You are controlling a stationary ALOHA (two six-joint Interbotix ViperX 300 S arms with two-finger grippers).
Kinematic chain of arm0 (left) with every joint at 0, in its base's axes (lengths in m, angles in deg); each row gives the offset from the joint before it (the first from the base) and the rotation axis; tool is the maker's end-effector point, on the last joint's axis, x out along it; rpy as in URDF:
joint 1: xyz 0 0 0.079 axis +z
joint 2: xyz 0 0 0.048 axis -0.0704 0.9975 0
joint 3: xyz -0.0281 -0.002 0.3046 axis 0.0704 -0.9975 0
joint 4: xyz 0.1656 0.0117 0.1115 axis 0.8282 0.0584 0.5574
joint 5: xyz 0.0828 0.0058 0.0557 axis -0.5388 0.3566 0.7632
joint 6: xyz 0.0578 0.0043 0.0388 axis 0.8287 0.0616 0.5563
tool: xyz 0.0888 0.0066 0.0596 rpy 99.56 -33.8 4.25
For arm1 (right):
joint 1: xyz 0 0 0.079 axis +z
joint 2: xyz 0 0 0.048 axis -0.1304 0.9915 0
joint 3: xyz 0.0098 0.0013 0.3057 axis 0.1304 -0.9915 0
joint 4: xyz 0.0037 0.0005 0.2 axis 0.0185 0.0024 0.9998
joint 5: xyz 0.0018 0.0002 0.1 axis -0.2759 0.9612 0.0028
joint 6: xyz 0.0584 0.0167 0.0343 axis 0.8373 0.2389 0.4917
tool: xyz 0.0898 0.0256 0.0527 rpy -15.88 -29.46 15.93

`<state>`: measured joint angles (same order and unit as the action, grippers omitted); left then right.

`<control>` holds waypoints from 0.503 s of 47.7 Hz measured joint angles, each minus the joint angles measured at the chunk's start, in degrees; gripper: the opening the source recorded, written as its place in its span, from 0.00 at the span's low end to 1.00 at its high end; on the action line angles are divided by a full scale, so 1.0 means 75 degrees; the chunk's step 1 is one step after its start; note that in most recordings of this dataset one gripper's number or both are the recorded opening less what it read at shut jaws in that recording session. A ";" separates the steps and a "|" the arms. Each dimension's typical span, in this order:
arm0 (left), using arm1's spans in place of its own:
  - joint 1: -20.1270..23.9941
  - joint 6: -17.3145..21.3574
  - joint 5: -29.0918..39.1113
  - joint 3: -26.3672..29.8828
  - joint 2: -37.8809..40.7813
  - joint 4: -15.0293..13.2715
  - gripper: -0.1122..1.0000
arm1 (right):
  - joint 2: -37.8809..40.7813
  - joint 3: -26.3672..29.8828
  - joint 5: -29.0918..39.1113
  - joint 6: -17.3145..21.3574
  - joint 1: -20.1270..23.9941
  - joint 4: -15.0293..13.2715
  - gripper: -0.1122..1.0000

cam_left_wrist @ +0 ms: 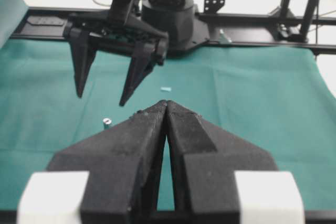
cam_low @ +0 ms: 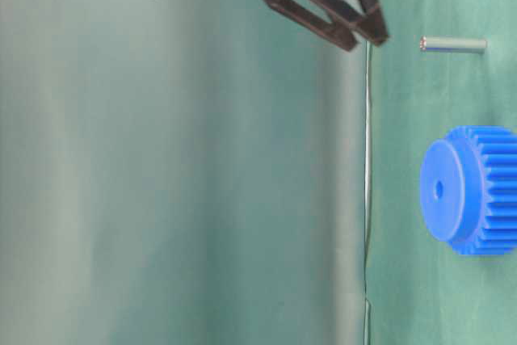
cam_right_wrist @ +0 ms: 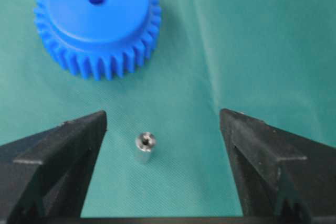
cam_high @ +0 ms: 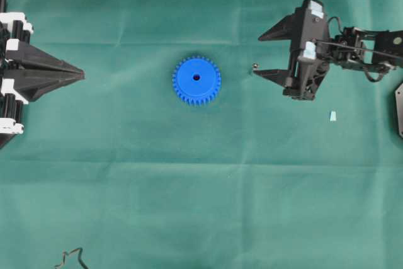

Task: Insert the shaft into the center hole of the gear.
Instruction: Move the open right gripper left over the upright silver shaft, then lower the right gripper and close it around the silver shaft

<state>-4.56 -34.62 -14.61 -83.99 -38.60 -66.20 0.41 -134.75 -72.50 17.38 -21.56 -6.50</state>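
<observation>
The blue gear (cam_high: 196, 80) lies flat on the green cloth, its center hole (cam_high: 196, 77) facing up and empty. To its right the small silvery shaft (cam_high: 255, 66) stands upright on the cloth. My right gripper (cam_high: 257, 55) is open and hovers just above the shaft. In the right wrist view the shaft (cam_right_wrist: 143, 147) sits between the spread fingers of the right gripper (cam_right_wrist: 163, 115), nearer the left one, touching neither. The gear (cam_right_wrist: 97, 22) is beyond it. At the far left, my left gripper (cam_high: 82, 75) is shut and empty, its tips (cam_left_wrist: 166, 103) pressed together.
A small pale block (cam_high: 332, 116) lies on the cloth below the right arm. A dark plate (cam_high: 399, 108) pokes in at the right edge. A thin wire (cam_high: 70, 259) lies at the bottom left. The black frame rail (cam_left_wrist: 252, 19) runs behind the right arm.
</observation>
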 measured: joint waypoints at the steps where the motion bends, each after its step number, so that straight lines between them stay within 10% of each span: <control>1: 0.0000 0.0012 0.0012 0.0000 0.0000 0.0000 0.10 | 0.0070 0.0012 -0.0059 0.0000 0.0000 0.0000 0.89; 24: 0.0000 0.0012 0.0094 0.0000 0.0012 0.0000 0.10 | 0.1113 0.0047 -0.0621 0.0000 -0.0012 0.0281 0.85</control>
<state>-4.56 -34.54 -13.91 -83.99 -38.52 -66.20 8.76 -134.40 -77.16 17.38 -21.65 -4.39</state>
